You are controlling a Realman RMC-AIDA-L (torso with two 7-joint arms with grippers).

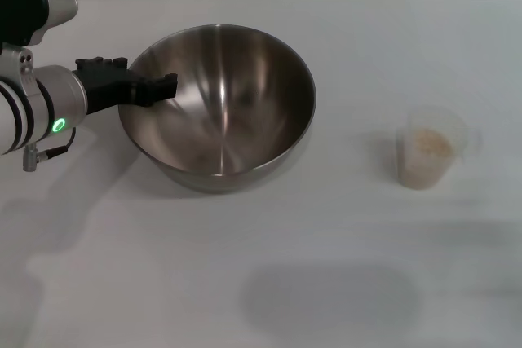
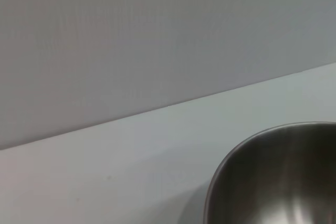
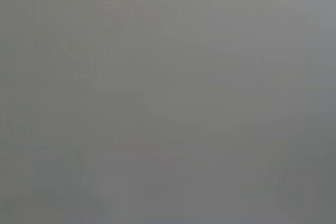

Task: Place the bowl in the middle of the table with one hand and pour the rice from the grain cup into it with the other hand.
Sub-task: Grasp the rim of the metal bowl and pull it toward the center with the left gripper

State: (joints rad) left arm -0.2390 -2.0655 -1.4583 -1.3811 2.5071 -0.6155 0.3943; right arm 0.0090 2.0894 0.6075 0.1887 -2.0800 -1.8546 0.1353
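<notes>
Your left claw (image 1: 159, 87) is open at the rim of the bowl (image 1: 220, 103), left of the worktop (image 1: 326, 283) centre; place it first. The grain cup (image 1: 426, 152) of rice (image 1: 428, 144) waits right, untouched; your right claw is not seen.

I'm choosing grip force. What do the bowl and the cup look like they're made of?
The bowl looks like brushed stainless steel: grey, shiny, streaked reflections inside. The grain cup seems to be clear, slightly frosted plastic; the rice shows through its wall.
</notes>
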